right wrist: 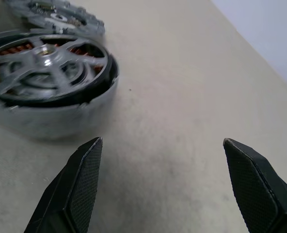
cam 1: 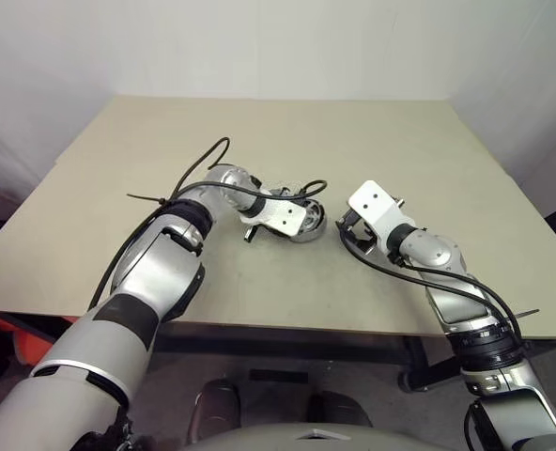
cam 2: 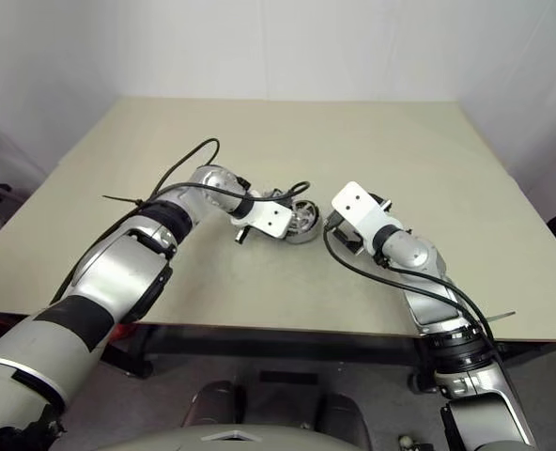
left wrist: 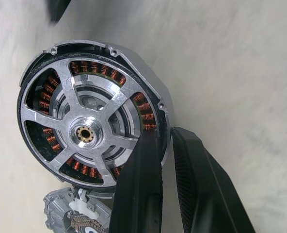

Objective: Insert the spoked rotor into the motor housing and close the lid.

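The spoked rotor point(left wrist: 87, 132) was seen seated inside the motor housing point(left wrist: 148, 82), its shiny spokes and small central hub lying across the ring of copper-coloured windings, so that the two formed one assembly. This assembly point(cam 2: 303, 222) was found near the middle of the table point(cam 1: 287, 141), well away from all four edges and somewhat nearer the front edge than the back one. The housing's rim was clamped by the left gripper point(left wrist: 167, 145): one black finger was laid over the inner side of the rim, across the edge of the rotor, and the other was pressed against the outer wall, the two fingers being drawn almost together. Whether the assembly was resting flat on the table or was tilted up slightly could not be told. The lid point(right wrist: 56, 17), a dull grey disc with a notched edge, was seen just beside the housing, on the side away from the right gripper; whether the two were touching could not be told. The right gripper point(right wrist: 158, 182) was held just to the right of the assembly, low over the table, with its fingers spread wide apart and nothing between them. Black cables were looped over both wrists.
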Motion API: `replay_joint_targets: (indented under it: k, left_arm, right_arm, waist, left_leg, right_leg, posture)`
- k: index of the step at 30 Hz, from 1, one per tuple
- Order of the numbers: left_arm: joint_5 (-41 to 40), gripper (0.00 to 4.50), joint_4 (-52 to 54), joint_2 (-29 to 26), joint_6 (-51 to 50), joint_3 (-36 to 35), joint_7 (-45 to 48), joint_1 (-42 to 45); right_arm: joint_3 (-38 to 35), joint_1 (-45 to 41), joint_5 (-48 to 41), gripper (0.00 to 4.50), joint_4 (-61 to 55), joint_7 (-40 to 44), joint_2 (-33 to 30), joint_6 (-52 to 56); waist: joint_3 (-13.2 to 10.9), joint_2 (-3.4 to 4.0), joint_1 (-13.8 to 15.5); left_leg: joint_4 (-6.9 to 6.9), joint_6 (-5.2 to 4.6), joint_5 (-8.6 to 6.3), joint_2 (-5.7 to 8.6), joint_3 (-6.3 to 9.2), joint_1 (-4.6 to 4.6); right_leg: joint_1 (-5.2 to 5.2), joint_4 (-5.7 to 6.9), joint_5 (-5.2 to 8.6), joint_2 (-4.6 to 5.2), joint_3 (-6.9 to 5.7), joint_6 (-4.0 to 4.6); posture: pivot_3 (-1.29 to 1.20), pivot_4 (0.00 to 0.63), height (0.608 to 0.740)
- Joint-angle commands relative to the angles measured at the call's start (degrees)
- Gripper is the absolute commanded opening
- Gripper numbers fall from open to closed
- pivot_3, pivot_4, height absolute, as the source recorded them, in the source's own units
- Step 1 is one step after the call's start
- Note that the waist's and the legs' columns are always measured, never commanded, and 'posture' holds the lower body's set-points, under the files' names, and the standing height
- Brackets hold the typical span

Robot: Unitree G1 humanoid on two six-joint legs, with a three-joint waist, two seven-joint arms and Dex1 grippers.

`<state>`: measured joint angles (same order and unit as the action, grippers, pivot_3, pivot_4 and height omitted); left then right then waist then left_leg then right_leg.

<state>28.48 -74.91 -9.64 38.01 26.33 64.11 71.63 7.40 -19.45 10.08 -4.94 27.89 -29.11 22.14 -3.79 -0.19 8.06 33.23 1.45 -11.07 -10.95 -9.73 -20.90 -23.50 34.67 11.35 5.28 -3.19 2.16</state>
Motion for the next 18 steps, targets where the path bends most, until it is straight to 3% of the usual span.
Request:
replay_joint_targets:
  k: [1,13,14,16,18]
  left_arm:
    - [-1.15,0.27,2.81,0.58,2.53,-0.17,0.82,2.26]
    - [0.24,0.27,2.20,2.20,2.82,2.08,0.95,-0.81]
    - [0.33,0.85,2.18,2.30,2.53,2.12,0.45,-0.96]
    - [0.30,1.36,2.28,2.49,2.02,1.97,-0.81,-1.28]
    - [-0.23,1.36,2.45,2.53,1.78,1.54,-1.01,-1.41]
  right_arm:
    - [-1.73,-0.41,-0.14,4.50,-2.87,-0.56,-0.61,0.17]
    - [-1.36,0.39,0.08,4.50,-3.99,-0.91,-0.32,0.82]
    - [-1.30,0.32,0.10,4.50,-3.96,-0.90,-0.31,0.80]
    - [-1.19,0.19,0.11,4.50,-3.89,-0.83,-0.30,0.73]
    - [-1.14,0.09,0.08,4.50,-3.77,-0.73,-0.33,0.63]
  waist:
    - [0.00,0.00,0.01]
    - [0.00,0.00,0.25]
    - [0.00,0.00,0.28]
    - [0.00,0.00,0.33]
    - [0.00,0.00,0.35]
  left_leg:
    - [0.00,0.01,0.01,0.00,0.00,0.02]
    - [0.03,0.01,0.01,0.00,0.00,0.03]
    - [0.03,0.01,0.01,0.00,0.00,0.05]
    - [0.03,0.01,0.01,0.00,0.00,0.11]
    - [0.04,0.01,0.01,0.00,0.00,0.20]
  right_leg:
    - [0.00,0.01,0.00,0.00,0.00,0.00]
    - [0.01,0.04,0.00,0.00,0.00,0.00]
    - [0.02,0.05,0.00,0.00,0.00,0.00]
    - [0.08,0.05,0.00,0.00,0.00,0.00]
    - [0.16,0.05,0.00,0.00,0.01,0.00]
  posture:
    - [0.00,0.000,0.740]
    - [0.00,0.000,0.740]
    - [0.00,0.000,0.740]
    - [0.00,0.000,0.740]
    - [0.00,0.000,0.740]
